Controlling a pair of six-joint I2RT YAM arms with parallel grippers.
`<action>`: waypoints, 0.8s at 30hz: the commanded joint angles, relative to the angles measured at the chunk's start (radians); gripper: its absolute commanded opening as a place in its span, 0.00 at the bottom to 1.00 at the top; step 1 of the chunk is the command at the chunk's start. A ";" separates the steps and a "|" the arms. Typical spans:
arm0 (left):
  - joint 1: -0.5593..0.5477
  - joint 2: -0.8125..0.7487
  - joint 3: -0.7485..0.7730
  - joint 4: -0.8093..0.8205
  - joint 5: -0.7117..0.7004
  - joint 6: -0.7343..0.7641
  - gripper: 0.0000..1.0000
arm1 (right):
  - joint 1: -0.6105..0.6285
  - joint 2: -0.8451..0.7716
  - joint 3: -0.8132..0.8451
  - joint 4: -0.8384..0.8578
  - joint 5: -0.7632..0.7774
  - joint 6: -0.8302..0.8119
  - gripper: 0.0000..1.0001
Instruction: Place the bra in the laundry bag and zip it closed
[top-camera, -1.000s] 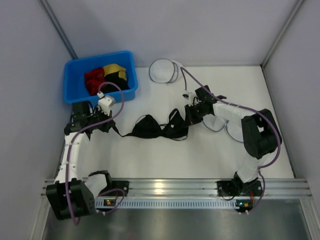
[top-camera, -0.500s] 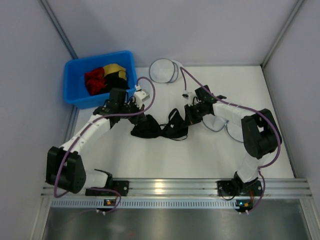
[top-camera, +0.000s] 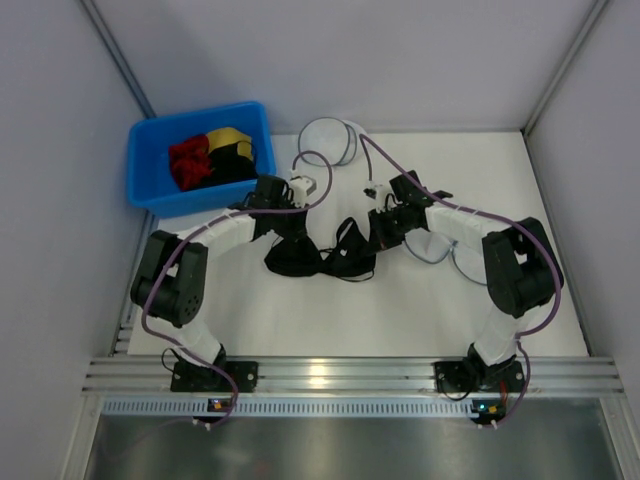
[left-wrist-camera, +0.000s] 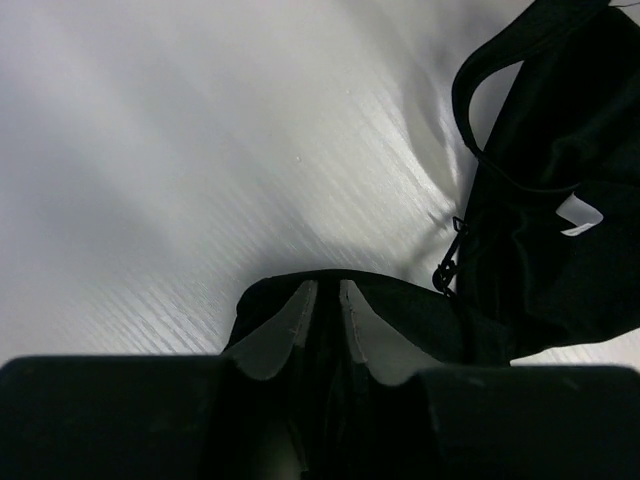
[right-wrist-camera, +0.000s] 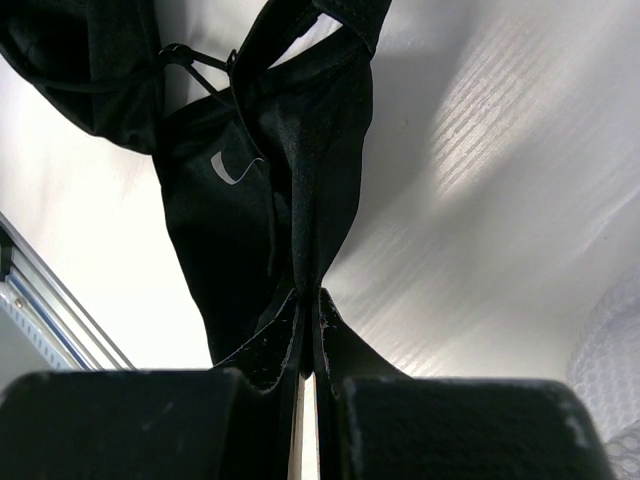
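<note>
The black bra (top-camera: 312, 256) lies bunched on the white table between my two grippers. My left gripper (top-camera: 283, 218) is slightly open and opening at its left end; in the left wrist view the fingertips (left-wrist-camera: 322, 291) have black fabric between them and the rest of the bra (left-wrist-camera: 560, 190) hangs to the right. My right gripper (top-camera: 378, 238) is shut on its right end; in the right wrist view the gripper (right-wrist-camera: 308, 297) pinches a fold of the bra (right-wrist-camera: 250, 200). The see-through mesh laundry bag (top-camera: 445, 255) lies under my right forearm, and its mesh shows at the edge of the right wrist view (right-wrist-camera: 612, 370).
A blue bin (top-camera: 150, 140) at the back left holds a red garment (top-camera: 188, 163) and a yellow-and-black garment (top-camera: 232, 145). A round white mesh case (top-camera: 328, 135) lies at the back centre. Grey walls enclose the table on three sides.
My left arm has swung right from the table's left edge, carrying the bra's left end. The bra, stretched out before, is now bunched. The right gripper has not moved.
</note>
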 joint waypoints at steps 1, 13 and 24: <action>-0.003 -0.011 0.041 0.057 -0.052 -0.049 0.22 | 0.011 0.004 0.021 0.024 -0.031 -0.017 0.00; 0.163 -0.265 -0.042 -0.251 0.064 -0.098 0.57 | 0.011 -0.007 0.104 -0.034 0.021 -0.040 0.00; 0.310 -0.347 -0.147 -0.270 0.417 0.087 0.50 | 0.017 0.049 0.113 -0.031 -0.028 -0.057 0.00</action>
